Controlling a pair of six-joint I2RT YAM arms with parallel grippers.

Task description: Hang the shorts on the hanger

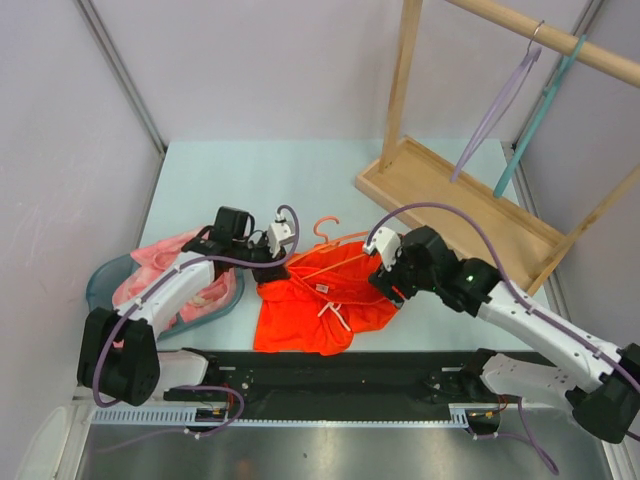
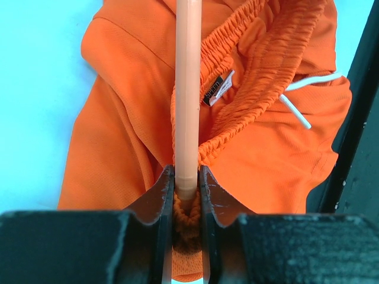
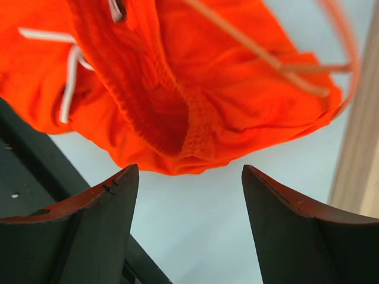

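The orange-red shorts [image 1: 305, 305] lie crumpled on the pale table between my two arms, white drawstring [image 2: 296, 112] showing. The thin orange hanger [image 1: 328, 228] lies across their top, hook pointing away. My left gripper [image 2: 187, 189] is shut on the end of the hanger bar [image 2: 188, 89], with a fold of the elastic waistband [image 2: 249, 100] pinched under it between the jaws. At the shorts' right edge my right gripper [image 3: 189, 168] stands open just short of the fabric [image 3: 177, 77], nothing between its fingers. The hanger's wire [image 3: 260, 54] crosses the cloth there.
A pale pink garment [image 1: 160, 265] fills a teal basin [image 1: 100, 280] at the left. A wooden rack [image 1: 450, 195] stands at the back right, with a lilac hanger [image 1: 500, 110] and a teal hanger [image 1: 540, 110] on its rail. A black strip [image 1: 330, 370] runs along the near edge.
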